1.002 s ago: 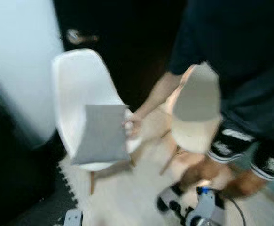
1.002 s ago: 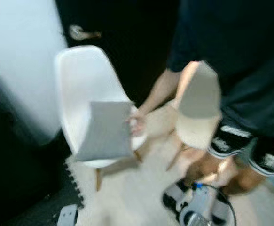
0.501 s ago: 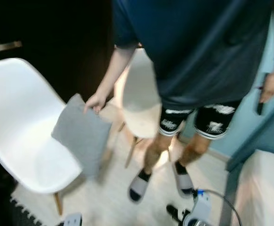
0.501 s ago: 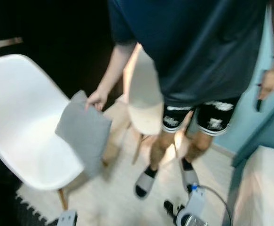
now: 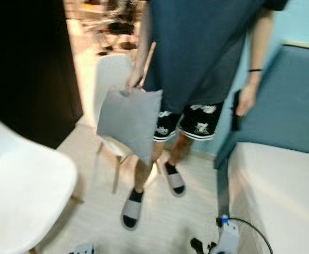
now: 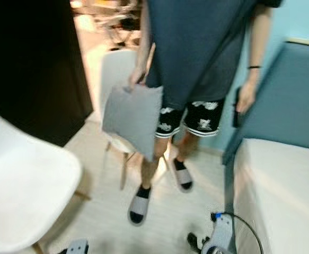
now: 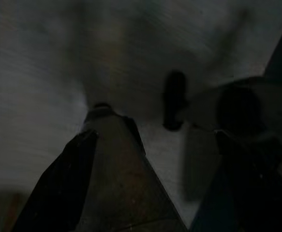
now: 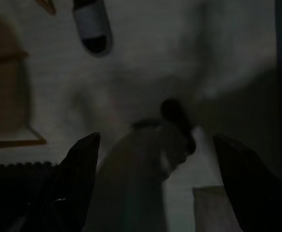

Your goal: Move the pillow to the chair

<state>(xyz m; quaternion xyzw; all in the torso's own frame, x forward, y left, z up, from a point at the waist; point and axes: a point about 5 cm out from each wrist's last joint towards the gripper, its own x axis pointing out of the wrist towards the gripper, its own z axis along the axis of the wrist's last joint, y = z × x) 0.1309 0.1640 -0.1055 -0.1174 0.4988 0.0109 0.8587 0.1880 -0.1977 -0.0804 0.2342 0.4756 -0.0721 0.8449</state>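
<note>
Square grey fabric pillow [image 5: 130, 123] hangs by one top corner from a person's hand [image 5: 133, 80] — off the floor, well ahead of both claws and apart from them. Person in a dark blue T-shirt [image 5: 199, 47] and black patterned shorts [image 6: 190, 119], grey slides on pale wood floor [image 5: 98, 209]. Other hand [image 5: 243, 103] holds a dark, blurred object.

White moulded plastic chair [image 5: 21, 198] sits ahead of the left arm, seat bare. A second pale chair with wooden legs [image 6: 117, 87] stands behind the pillow. White mattress with blue frame [image 6: 281, 180] lies ahead of the right arm.

Wrist views, dim: left claw [image 7: 155, 186] fingers spread wide over the floor, gripping nothing; right claw [image 8: 155, 183] likewise wide — one grey slide [image 8: 91, 25] visible far beyond its tips.
</note>
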